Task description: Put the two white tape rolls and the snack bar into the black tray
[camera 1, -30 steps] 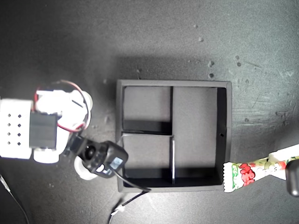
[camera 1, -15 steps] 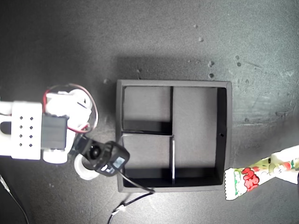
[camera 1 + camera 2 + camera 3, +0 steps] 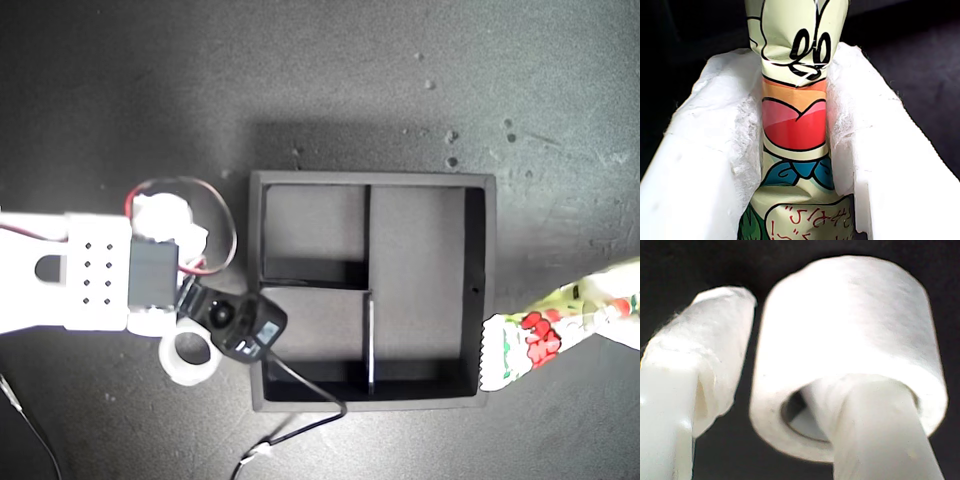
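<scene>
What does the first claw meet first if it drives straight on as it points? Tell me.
Likely the black tray, at its near wall: the snack bar held in my first claw leads, its end beside that wall. Height is unclear.

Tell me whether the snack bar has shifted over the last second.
Yes. In the exterior view the snack bar has moved as a whole toward the top, its crimped end still beside the tray.

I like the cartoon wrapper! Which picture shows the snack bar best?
The first wrist view: the snack bar fills it, squeezed in my first hand. The exterior view shows only one end beside the black tray. The second wrist view shows none.
</scene>
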Robot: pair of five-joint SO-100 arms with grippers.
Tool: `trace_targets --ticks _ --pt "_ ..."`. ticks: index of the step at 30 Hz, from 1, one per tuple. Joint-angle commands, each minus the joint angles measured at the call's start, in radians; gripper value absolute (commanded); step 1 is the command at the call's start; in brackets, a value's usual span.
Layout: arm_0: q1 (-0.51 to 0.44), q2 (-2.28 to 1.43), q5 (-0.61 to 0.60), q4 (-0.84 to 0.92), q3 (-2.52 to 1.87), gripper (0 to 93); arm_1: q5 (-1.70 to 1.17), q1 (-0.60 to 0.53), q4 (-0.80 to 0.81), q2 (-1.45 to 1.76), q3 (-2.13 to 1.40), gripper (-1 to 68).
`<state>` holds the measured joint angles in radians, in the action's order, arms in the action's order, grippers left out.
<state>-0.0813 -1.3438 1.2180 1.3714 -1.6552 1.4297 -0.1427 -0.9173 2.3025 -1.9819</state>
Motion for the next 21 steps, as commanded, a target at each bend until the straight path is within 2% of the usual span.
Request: trace_targets --ticks 1,8,12,16,21 --pt "0.015 -0.149 -0.008 0.018 -0.023 0.6 -0.391 0.011 -0.012 0.005 0.1 -0.7" --pt "0.017 -0.502 -0.034 0.112 -0.034 0.0 -0.701 0.018 -0.006 -0.002 0.1 -0.7" --pt "-0.02 -0.641 -0.074 0.118 0.041 0.0 -0.831 0.018 -0.026 -0.02 0.081 -0.7" --pt "-0.08 -0.6 -0.115 0.114 0.198 0.0 -0.936 0.055 -0.028 -0.156 0.135 -0.7" --pt "-0.16 -0.368 -0.163 0.114 0.48 0.0 -0.986 0.126 -0.069 -0.525 0.399 -0.6"
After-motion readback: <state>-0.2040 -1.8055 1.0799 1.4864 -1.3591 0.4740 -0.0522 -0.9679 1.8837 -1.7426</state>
